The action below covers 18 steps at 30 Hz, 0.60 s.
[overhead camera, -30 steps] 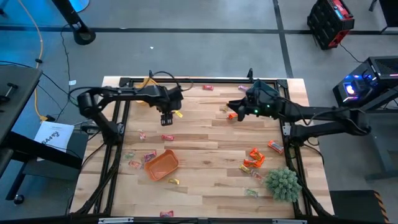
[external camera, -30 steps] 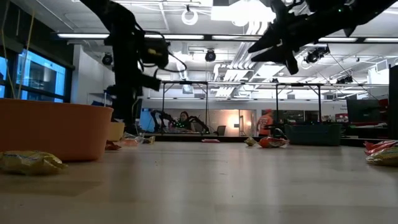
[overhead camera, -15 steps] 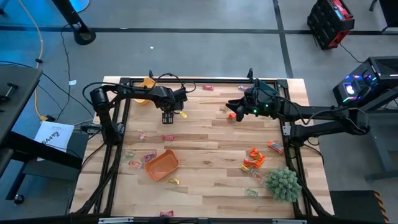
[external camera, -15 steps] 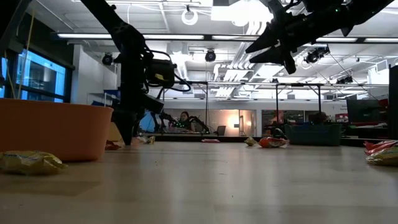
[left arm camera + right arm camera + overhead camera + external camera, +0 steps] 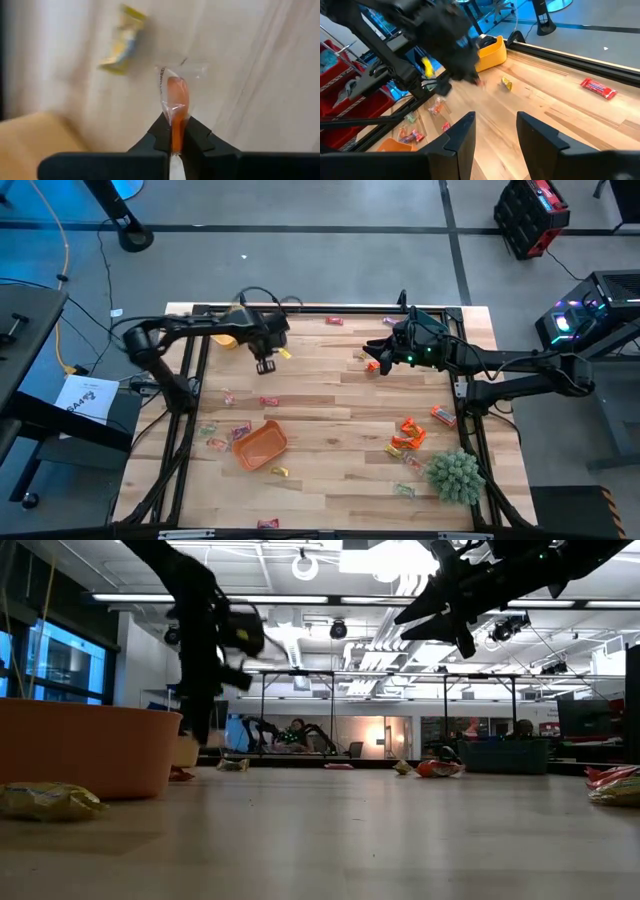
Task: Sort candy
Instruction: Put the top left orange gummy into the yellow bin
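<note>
- Candy [image 5: 176,102], orange in a clear wrapper, is pinched between the left gripper's [image 5: 175,141] closed fingers near the yellow tray [image 5: 232,338], probably for dropping there.
- Yellow sweet [image 5: 285,353] lies just beside that gripper, farther from the tray.
- Right gripper [image 5: 494,131] hangs open, well apart from the tray, above an orange piece [image 5: 372,366], likely waiting.
- Other sweets lie scattered; orange tray [image 5: 261,445] sits well apart.

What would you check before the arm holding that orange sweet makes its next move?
1. Grip: left gripper is shut on the orange sweet: ok.
2. Sweet lifted off the table: ok.
3. Yellow tray near the left gripper: ok.
4. Yellow sweet lies apart from the held one: ok.
5. Right gripper open, holding nothing, away from the left arm: ok.
6. Which tray takes orange sweets: cannot tell.
</note>
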Each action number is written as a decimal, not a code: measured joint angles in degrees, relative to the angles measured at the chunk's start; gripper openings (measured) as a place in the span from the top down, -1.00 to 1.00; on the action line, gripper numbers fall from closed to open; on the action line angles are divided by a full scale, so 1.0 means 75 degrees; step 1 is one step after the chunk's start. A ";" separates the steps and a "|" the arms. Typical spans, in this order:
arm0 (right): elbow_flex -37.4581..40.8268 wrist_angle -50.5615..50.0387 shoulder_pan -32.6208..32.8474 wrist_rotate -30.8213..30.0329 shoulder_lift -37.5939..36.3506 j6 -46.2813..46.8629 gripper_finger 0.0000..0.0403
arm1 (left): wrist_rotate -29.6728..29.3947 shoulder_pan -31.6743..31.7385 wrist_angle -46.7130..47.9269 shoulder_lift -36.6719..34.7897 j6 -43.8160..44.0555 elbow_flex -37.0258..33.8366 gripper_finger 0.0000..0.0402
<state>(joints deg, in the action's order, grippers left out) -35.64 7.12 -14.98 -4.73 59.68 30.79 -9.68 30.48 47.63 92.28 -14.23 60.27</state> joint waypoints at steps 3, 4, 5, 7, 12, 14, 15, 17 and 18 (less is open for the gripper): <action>0.0000 0.0020 -0.0002 -0.0003 0.0000 0.0000 0.32 | -0.0536 0.0343 -0.0114 -0.0816 0.0432 0.0000 0.96; 0.0000 0.0044 -0.0006 -0.0003 0.0000 0.0000 0.32 | -0.0793 0.0498 -0.0144 -0.1031 0.0603 0.0008 0.96; 0.0000 0.0062 -0.0004 -0.0006 0.0000 0.0000 0.32 | -0.1026 0.0684 -0.0169 -0.1206 0.0778 0.0012 0.96; 0.0000 0.0117 -0.0005 -0.0018 0.0000 0.0003 0.32 | -0.1321 0.1103 -0.0160 -0.1431 0.1120 0.0012 0.96; 0.0000 0.0142 -0.0003 -0.0020 0.0000 0.0011 0.32 | -0.1443 0.2235 0.0267 -0.1443 0.2113 0.0012 0.94; 0.0000 0.0142 -0.0003 -0.0017 0.0000 0.0024 0.32 | -0.1524 0.2575 0.0413 -0.1340 0.2518 0.0012 0.90; 0.0000 0.0143 -0.0003 -0.0017 0.0000 0.0026 0.32 | -0.1617 0.2702 0.0453 -0.1292 0.2745 0.0012 0.87; 0.0000 0.0157 -0.0003 -0.0017 0.0000 0.0026 0.32 | -0.1756 0.2901 0.0462 -0.1175 0.2993 0.0012 0.79; 0.0000 0.0157 -0.0003 -0.0017 0.0000 0.0025 0.32 | -0.1753 0.2986 0.0479 -0.1122 0.3035 0.0012 0.75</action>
<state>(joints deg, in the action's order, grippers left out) -35.64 8.29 -15.00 -4.86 59.68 30.98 -22.83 52.88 51.22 83.87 8.53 60.36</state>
